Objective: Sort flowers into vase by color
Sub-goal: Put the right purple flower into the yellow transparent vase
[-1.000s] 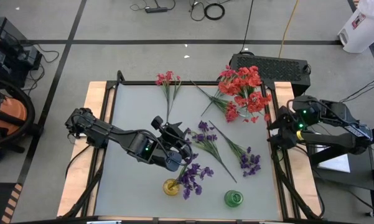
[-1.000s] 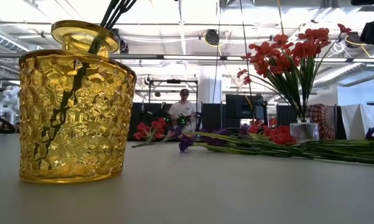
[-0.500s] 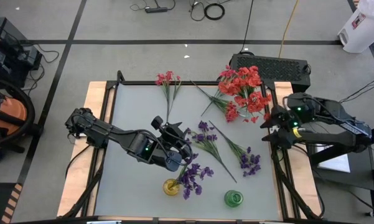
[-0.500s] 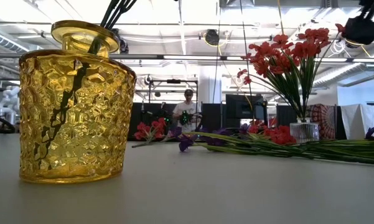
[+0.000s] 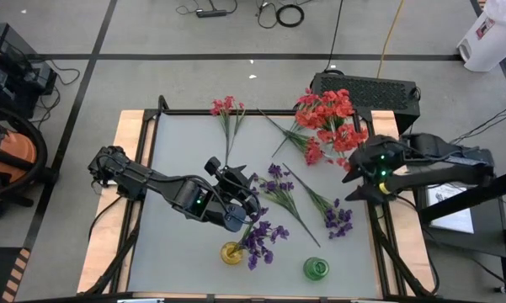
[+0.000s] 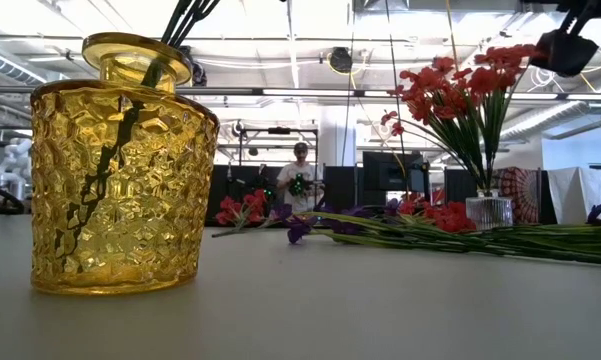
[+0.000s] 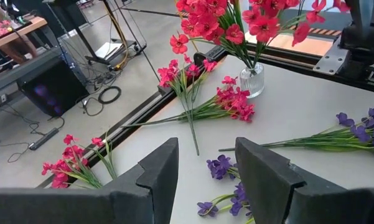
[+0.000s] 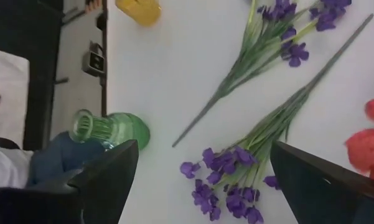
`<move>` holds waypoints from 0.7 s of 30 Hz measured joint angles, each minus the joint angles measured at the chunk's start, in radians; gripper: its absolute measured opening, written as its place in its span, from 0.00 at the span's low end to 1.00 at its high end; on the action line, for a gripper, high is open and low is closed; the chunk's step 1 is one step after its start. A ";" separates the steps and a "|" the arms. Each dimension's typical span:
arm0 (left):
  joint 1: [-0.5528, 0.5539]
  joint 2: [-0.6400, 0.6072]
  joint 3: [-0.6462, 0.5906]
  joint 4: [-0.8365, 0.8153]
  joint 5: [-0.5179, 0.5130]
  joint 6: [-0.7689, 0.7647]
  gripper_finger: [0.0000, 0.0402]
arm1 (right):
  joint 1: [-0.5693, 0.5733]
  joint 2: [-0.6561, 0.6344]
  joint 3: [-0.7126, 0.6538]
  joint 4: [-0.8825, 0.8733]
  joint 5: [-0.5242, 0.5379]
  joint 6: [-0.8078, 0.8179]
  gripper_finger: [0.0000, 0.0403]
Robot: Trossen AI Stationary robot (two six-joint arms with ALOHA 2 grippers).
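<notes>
A yellow glass vase (image 5: 231, 252) near the front edge holds purple flowers (image 5: 261, 240); their stems rise from its neck (image 6: 155, 60). My left gripper (image 5: 251, 204) hangs open just behind that vase with nothing between its fingers (image 7: 205, 174). A clear vase (image 7: 252, 78) at the back right holds red flowers (image 5: 328, 114). Two purple sprigs (image 5: 278, 183) (image 8: 236, 168) and red sprigs (image 5: 307, 147) lie flat on the table, and a pink-red sprig (image 5: 227, 111) lies at the back. My right gripper (image 5: 354, 174) hovers open above the table's right side, near the right purple sprig (image 5: 337, 217).
A green vase (image 5: 316, 268) stands at the front right, near the yellow one. Black frame rails (image 5: 379, 227) run along the table's sides. A black box (image 5: 366, 88) sits behind the far right corner. In the low view a person (image 6: 300, 175) stands far off.
My right gripper has moved from the table's right edge in over the table, toward the left and the loose purple sprig, staying open and rolling a little. The left gripper and all the flowers have kept still.
</notes>
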 joint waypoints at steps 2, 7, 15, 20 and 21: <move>0.000 0.000 0.000 0.000 0.000 0.000 0.41 | 0.046 0.018 0.000 0.001 0.035 0.028 0.89; 0.000 0.000 0.000 0.000 0.000 0.000 0.41 | 0.155 0.055 0.000 0.003 0.131 0.103 0.89; 0.000 0.000 0.000 0.000 0.000 -0.001 0.41 | 0.300 0.105 0.000 0.003 0.270 0.215 0.89; 0.000 0.000 0.000 0.001 0.000 -0.002 0.41 | 0.362 0.138 0.000 0.003 0.325 0.254 0.89; 0.000 0.000 0.000 0.001 0.000 -0.002 0.41 | 0.372 0.146 0.000 0.003 0.337 0.259 0.89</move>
